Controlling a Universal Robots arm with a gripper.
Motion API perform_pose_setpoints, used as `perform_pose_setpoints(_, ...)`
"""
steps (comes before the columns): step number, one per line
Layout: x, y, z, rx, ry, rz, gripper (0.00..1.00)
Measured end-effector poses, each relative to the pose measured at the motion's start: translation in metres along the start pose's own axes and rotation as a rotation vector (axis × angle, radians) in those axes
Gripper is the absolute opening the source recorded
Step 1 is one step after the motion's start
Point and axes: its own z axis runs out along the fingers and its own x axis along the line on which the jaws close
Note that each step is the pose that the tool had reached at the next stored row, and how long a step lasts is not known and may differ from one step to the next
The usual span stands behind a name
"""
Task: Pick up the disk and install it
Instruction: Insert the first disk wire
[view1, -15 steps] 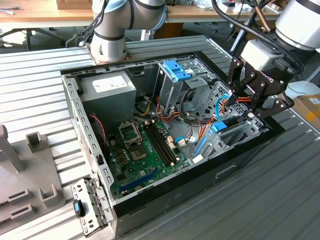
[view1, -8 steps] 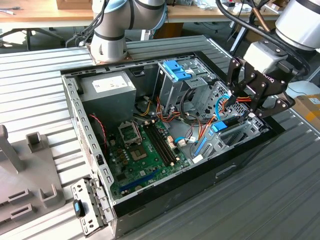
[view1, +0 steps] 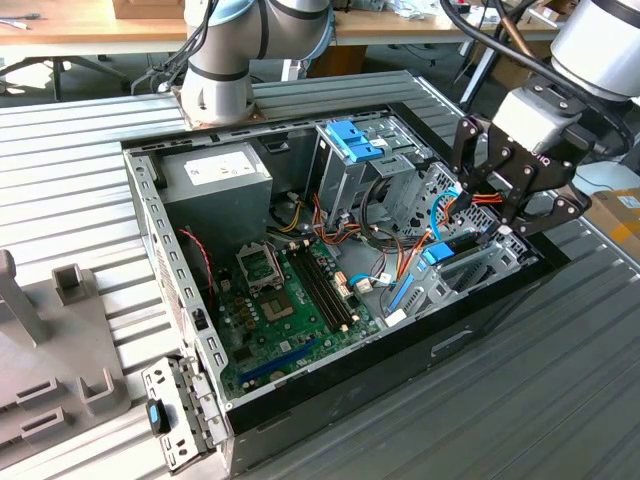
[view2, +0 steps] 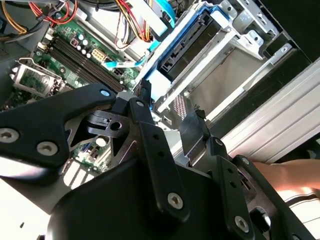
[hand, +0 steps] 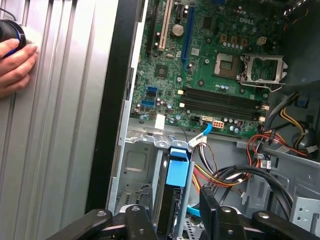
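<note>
Open computer case (view1: 160, 245), green motherboard (view1: 285, 300) inside, ribbed metal table (view1: 70, 170).

**Exterior view:** the ribbed table (view1: 80, 170) and the open computer case (view1: 150, 230) are lit brightly and diffusely. Soft shadow lies in the case interior beside the power supply (view1: 215, 180).

**Second wrist view:** highlights on the pale metal cage (view2: 235, 30) are washed out to white, and the black gripper (view2: 170, 107) is rendered as a dark mass.

**First wrist view:** the motherboard (hand: 210, 65) is evenly lit.

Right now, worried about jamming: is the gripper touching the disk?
Cannot tell: in the first wrist view the gripper crowds the disk; neither contact nor gap shows.
</note>
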Motion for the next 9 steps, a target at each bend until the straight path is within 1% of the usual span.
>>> perform_pose_setpoints(3,0.0000,0.0000,0.0000,-0.0008,-0.0001,-0.030,0.50)
perform_pose_setpoints(9,0.0000,0.0000,0.0001,-0.0029,-0.0007,-0.104,0.50)
